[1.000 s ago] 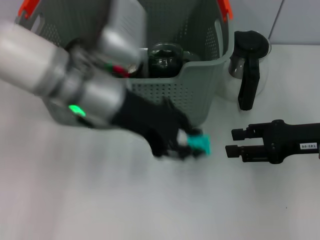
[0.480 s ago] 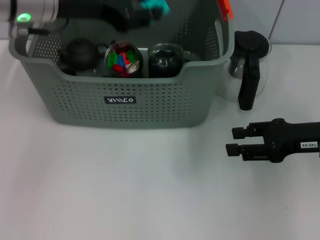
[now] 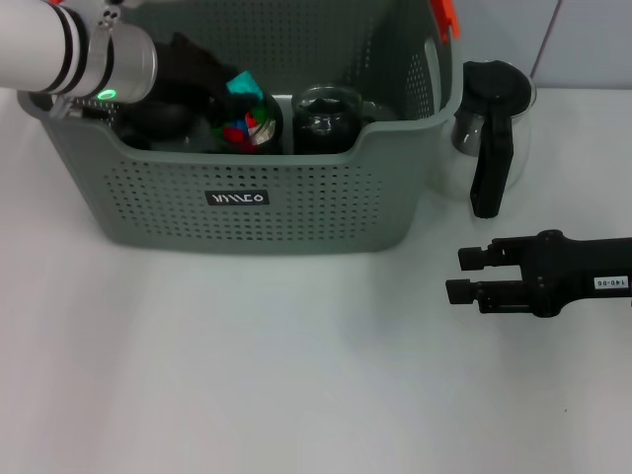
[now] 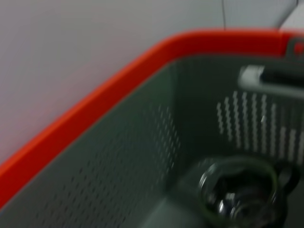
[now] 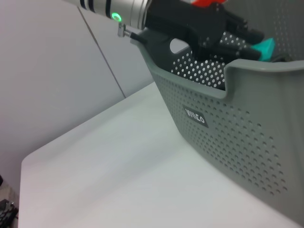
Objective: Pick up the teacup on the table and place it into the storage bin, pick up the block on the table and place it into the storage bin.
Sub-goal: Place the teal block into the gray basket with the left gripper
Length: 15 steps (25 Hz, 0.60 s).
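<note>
While white table (image 3: 247, 375) sits bare-ish | left gripper (image 3: 229, 87) dropped into storage bin (image 3: 296, 207), still pinching teal block (image 3: 245, 85) | right gripper (image 3: 464, 276) parked at 3 o'clock, jaws apart

Even, bright overhead light washes the white desk (image 3: 247, 375), with soft shadow under the storage bin (image 3: 257, 197). The left wrist view is blurred throughout; the orange rim (image 4: 95, 109) smears. Faint glare glints on the glass coffee pot (image 3: 491, 128).

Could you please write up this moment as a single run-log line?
left gripper: inside storage bin, holding teal block | right gripper: idle above table, open | block: not yet released
</note>
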Each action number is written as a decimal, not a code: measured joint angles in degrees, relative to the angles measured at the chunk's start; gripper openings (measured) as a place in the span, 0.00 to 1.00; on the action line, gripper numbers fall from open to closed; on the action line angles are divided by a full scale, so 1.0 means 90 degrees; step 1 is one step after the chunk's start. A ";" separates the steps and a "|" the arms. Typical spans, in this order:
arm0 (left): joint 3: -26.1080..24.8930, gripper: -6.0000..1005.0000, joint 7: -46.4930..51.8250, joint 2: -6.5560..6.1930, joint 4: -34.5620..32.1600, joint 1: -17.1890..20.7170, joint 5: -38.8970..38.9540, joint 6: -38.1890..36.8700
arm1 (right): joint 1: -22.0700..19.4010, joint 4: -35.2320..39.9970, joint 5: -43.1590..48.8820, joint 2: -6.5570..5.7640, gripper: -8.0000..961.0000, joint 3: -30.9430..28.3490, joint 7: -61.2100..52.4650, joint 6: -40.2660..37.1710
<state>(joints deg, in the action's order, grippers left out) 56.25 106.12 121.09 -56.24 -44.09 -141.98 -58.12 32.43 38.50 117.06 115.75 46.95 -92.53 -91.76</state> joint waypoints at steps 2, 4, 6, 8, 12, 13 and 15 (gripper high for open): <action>0.0003 0.49 0.0089 0.0014 0.0007 -0.0018 -0.0219 0.0048 | 0.0001 0.0000 0.0000 0.0000 0.67 -0.0008 0.0001 0.0001; 0.0002 0.50 0.0189 0.0020 0.0013 -0.0034 -0.0295 0.0076 | 0.0008 0.0000 0.0001 0.0000 0.67 -0.0010 0.0005 0.0000; 0.0003 0.50 0.0324 0.0025 0.0036 -0.0059 -0.0325 0.0126 | 0.0025 0.0000 0.0010 0.0000 0.67 -0.0011 0.0010 0.0000; 0.0012 0.51 0.0464 0.0031 0.0098 -0.0103 -0.0372 0.0185 | 0.0040 0.0000 0.0019 0.0003 0.67 -0.0012 0.0011 0.0000; 0.0013 0.52 0.0516 0.0081 0.0153 -0.0137 -0.0406 0.0253 | 0.0046 0.0000 0.0024 0.0009 0.67 -0.0012 0.0006 -0.0008; 0.0012 0.52 0.0533 0.0107 0.0142 -0.0137 -0.0406 0.0256 | 0.0045 0.0000 0.0024 0.0009 0.67 -0.0011 0.0004 -0.0009; 0.0010 0.53 0.0663 0.0128 0.0084 -0.0138 -0.0404 0.0209 | 0.0042 0.0000 0.0026 0.0010 0.67 -0.0009 0.0000 -0.0009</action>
<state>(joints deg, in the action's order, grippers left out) 56.34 112.09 122.25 -55.48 -45.33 -145.61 -56.24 32.81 38.50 117.29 115.84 46.87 -92.53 -91.85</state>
